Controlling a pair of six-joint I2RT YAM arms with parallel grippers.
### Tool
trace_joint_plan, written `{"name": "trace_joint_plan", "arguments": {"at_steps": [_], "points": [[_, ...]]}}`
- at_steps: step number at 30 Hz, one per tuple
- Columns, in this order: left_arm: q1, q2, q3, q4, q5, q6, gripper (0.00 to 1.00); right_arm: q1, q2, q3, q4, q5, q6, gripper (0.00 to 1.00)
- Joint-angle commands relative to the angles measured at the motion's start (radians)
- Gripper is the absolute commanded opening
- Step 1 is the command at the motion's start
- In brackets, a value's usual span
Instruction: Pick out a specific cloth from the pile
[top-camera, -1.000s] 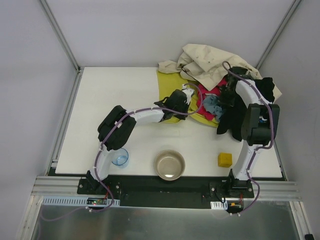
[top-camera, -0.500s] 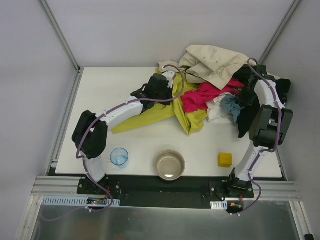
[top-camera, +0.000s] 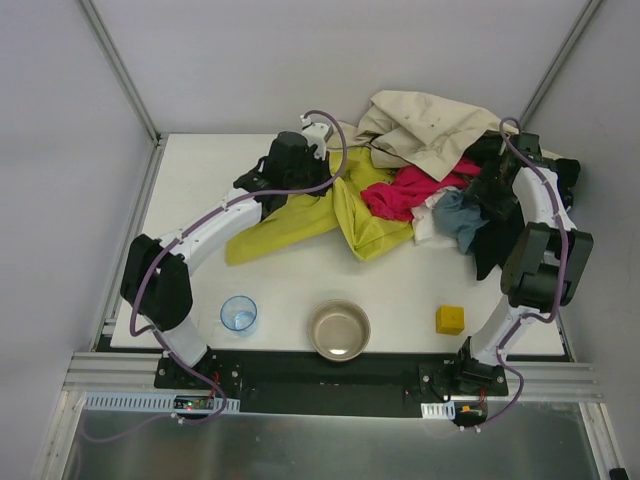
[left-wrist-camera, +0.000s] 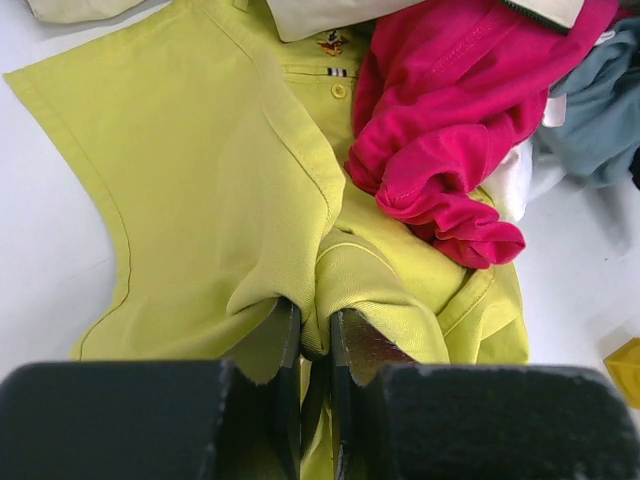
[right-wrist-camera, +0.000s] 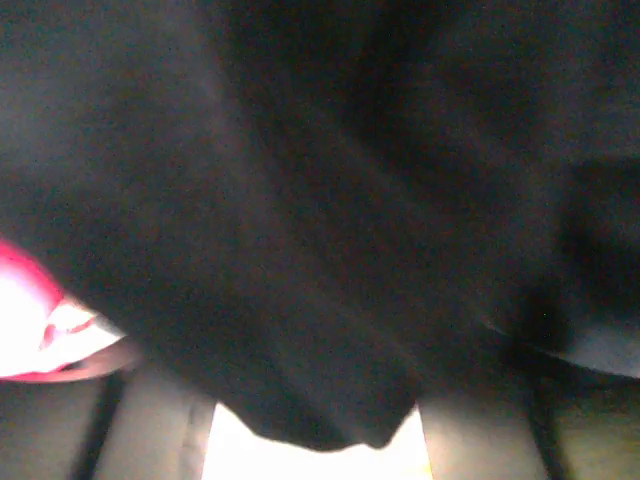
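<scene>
From above, we see the left arm (top-camera: 215, 225) reaching across the white bench (top-camera: 190, 190) toward the far middle. Its left claw (left-wrist-camera: 313, 322) is closed on a raised fold of the cloth (top-camera: 350, 210), the yellow-green garment. The cloth lies spread on the bench with its long axis running from the near left toward the far right. That far end lies under the magenta cloth (top-camera: 400, 190) at the edge of the pile (top-camera: 455, 210). The free part therefore lies left of the claw and the covered part to its right. We judge that a pull leftward along that axis, away from the pile, is what would free it, and the left arm is plainly the nearer one. Further right, the big beige cloth (top-camera: 425, 125) tops the heap. The right claw (top-camera: 483, 195) sits among black fabric (right-wrist-camera: 300, 200) at the right edge, and it is open. Only the left wrist view shows the fold pinched between the fingers (left-wrist-camera: 285, 330), a small button (left-wrist-camera: 338, 91) on the garment, and the magenta cloth lying on the yellow-green. The right wrist view shows little but dark fabric pressed close.
</scene>
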Motion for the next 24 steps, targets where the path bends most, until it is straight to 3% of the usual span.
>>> {"name": "trace_joint_plan", "arguments": {"at_steps": [1, 2, 9, 15, 24], "points": [[0.000, -0.030, -0.017, 0.035, 0.055, 0.003, 0.00, 0.057, -0.223, -0.077, 0.050, -0.013, -0.008, 0.88], [0.000, -0.025, -0.022, 0.034, 0.063, -0.002, 0.00, 0.064, -0.258, -0.099, 0.058, 0.004, -0.011, 0.97], [0.000, -0.017, -0.049, 0.034, 0.084, -0.015, 0.00, 0.121, -0.389, -0.131, 0.067, -0.016, -0.004, 0.96], [0.000, -0.030, -0.068, 0.034, 0.092, -0.020, 0.00, 0.233, -0.262, -0.082, 0.054, -0.100, 0.041, 0.96], [0.000, -0.040, -0.088, 0.035, 0.089, -0.029, 0.00, 0.305, -0.008, 0.001, 0.147, -0.300, 0.157, 0.96]]}}
